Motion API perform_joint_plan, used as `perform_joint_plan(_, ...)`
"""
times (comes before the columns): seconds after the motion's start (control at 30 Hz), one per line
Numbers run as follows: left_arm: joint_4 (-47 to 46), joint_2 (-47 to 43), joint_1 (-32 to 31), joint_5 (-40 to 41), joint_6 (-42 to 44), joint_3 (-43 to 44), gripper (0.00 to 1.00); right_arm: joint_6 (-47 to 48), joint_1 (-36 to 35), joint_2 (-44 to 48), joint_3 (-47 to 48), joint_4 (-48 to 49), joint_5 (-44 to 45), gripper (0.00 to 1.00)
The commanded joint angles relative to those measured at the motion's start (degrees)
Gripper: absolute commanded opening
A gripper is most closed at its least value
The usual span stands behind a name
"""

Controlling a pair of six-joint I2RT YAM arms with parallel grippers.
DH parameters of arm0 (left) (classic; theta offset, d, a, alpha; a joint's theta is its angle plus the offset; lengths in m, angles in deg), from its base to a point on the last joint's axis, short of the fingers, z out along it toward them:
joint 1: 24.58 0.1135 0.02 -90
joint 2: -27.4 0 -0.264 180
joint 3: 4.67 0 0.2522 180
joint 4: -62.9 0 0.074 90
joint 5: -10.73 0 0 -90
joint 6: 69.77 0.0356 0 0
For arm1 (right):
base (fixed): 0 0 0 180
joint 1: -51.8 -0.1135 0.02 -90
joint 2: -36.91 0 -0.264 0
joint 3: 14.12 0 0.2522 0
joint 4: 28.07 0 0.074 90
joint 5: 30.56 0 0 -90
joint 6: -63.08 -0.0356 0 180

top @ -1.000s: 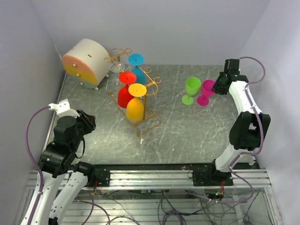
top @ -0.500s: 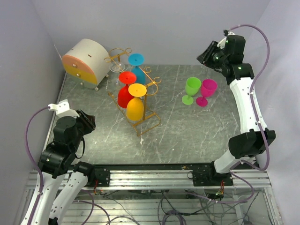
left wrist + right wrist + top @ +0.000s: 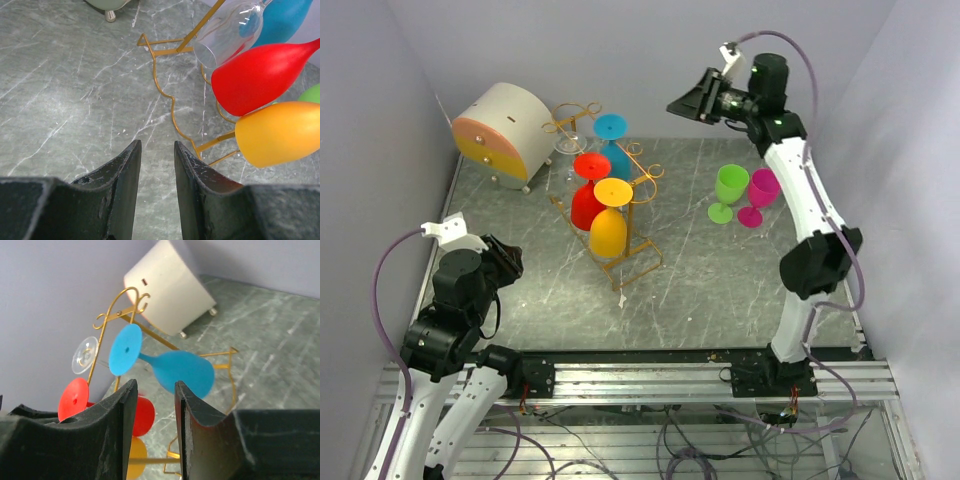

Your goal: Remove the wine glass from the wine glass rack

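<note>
The gold wire wine glass rack [image 3: 648,173] stands at the back left of the table, and several wine glasses hang in it. They are a blue one [image 3: 612,137], a red one [image 3: 587,195], an orange one [image 3: 608,228] and a clear one [image 3: 567,146]. My right gripper [image 3: 684,106] is raised high to the right of the rack, open and empty. In the right wrist view the blue glass [image 3: 182,371] lies just beyond my right gripper [image 3: 152,390]. My left gripper [image 3: 156,147] hovers open and empty over the table, short of the rack's wire [image 3: 170,107].
A round white-and-orange drawer box [image 3: 503,133] sits at the back left, beside the rack. A green glass [image 3: 728,190] and a magenta glass [image 3: 760,195] stand upright on the table at the right. Grey walls close in the back and both sides.
My right arm has swung up and to the left, away from the magenta glass and towards the rack, and its jaws have widened. The left arm has not moved.
</note>
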Motion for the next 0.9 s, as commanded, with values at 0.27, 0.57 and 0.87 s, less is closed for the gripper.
perform_joint_plan(0.27,-1.5,-0.5,-0.1,2.3,-0.9,-0.2,0.43,-4.2,-6.2,-12.5,11.4,6.9,-7.4,0.36)
perform_joint_plan(0.57,-1.4,-0.7,-0.1,2.6,-1.2,-0.3,0.43,-4.3,-8.2,-14.6,12.4,7.9,-7.8,0.37)
perform_joint_plan(0.87,-1.3,-0.4,-0.2,2.5,-1.2,-0.1,0.43,-4.3,-10.2,-17.3,14.6,7.3,-6.8,0.35)
